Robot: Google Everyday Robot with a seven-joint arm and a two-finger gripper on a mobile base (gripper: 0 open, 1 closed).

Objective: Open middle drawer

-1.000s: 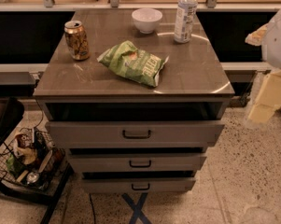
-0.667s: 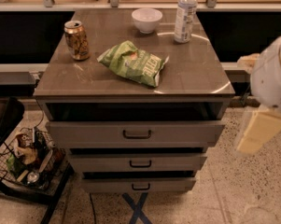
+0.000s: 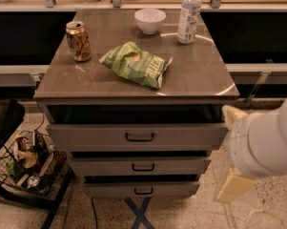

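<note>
Three drawer fronts below the desk [image 3: 195,75]; middle drawer [image 3: 181,166] between tallest and smallest, handle [image 3: 143,167] untouched. At right, gripper [image 3: 236,156], well apart, fully open. Risk: near-identical handles close together, wrong drawer hooked.

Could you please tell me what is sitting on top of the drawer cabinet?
A can, a green chip bag, a white bowl and a clear bottle sit on the cabinet top. Anything beneath the bag is hidden. The gripper hangs lower, beside the cabinet's right side.
</note>
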